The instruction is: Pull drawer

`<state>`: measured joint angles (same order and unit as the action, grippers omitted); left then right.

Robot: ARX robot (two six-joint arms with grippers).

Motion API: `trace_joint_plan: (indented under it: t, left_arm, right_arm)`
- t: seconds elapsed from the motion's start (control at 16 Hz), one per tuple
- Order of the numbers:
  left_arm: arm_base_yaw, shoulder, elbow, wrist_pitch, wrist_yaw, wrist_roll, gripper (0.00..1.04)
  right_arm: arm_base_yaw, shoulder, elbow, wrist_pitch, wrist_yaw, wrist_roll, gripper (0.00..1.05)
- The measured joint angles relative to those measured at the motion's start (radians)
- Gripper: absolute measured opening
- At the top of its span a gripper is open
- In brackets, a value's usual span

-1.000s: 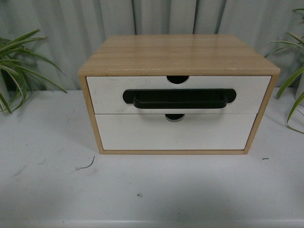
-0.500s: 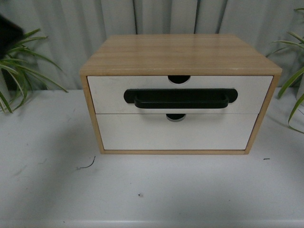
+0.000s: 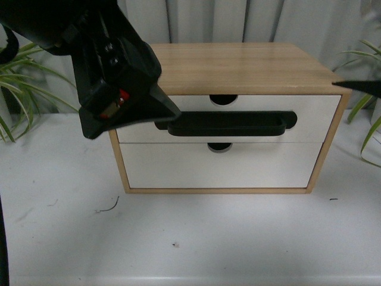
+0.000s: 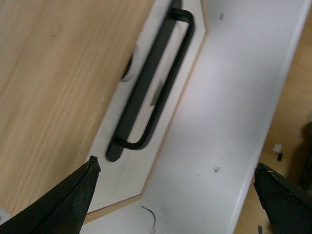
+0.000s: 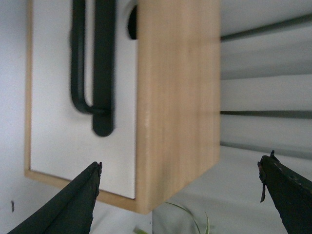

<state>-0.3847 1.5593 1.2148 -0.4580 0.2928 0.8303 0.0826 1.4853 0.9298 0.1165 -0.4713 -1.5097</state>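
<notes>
The drawer (image 3: 312, 113) is the upper one in a light wood cabinet (image 3: 250, 62). Its white front sits flush in the cabinet, with a long black bar handle (image 3: 229, 124) and a half-round notch (image 3: 224, 99). My left arm (image 3: 116, 74) hangs in front of the cabinet's left end and hides only the top corner of that end of the handle. The left gripper (image 4: 175, 168) is open over the table, just off the near end of the handle (image 4: 153, 83). The right gripper (image 5: 181, 163) is open beside the cabinet's right end, near the other end of the handle (image 5: 102, 63). One of its fingertips (image 3: 360, 87) shows in the front view.
Below the handled drawer is a white-fronted drawer without a handle (image 3: 220, 168). The cabinet stands on a white table (image 3: 208, 244) in front of a grey curtain. Leafy plants stand at the left (image 3: 21, 77) and right (image 3: 370, 113). A small wire scrap (image 3: 108, 208) lies on the table.
My left arm has swung into the front view from the upper left and now covers the cabinet's left end. A right fingertip has appeared at the right edge. The drawer has not moved.
</notes>
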Motion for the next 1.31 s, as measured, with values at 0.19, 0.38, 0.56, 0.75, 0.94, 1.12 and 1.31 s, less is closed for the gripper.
trace_joint_plan:
  t: [0.19,0.38,0.56,0.75,0.94,1.12,1.31]
  left_arm:
    - [-0.085,0.098,0.056,-0.042,-0.016,0.073,0.98]
    - [-0.113,0.187,0.066,-0.012,-0.009,0.076,0.98]
    - [-0.127,0.234,0.078,0.035,-0.006,0.075,0.98]
    - [-0.121,0.292,0.113,0.082,-0.008,0.064,0.98]
    - [-0.102,0.321,0.122,0.107,-0.026,0.056,0.98]
    - [-0.082,0.349,0.140,0.137,-0.039,0.041,0.98]
    - [-0.075,0.363,0.143,0.154,-0.032,0.032,0.98]
  right_arm:
    - [-0.011,0.064,0.014,-0.109,-0.002,-0.196,0.98]
    - [0.004,0.092,0.014,-0.139,-0.001,-0.220,0.98]
    - [0.029,0.144,0.014,-0.122,0.002,-0.224,0.98]
    - [0.054,0.199,0.014,-0.098,0.012,-0.224,0.98]
    - [0.077,0.241,0.032,-0.078,0.018,-0.227,0.98]
    - [0.103,0.278,0.058,-0.061,0.026,-0.210,0.98]
    - [0.114,0.319,0.077,-0.051,0.045,-0.191,0.98]
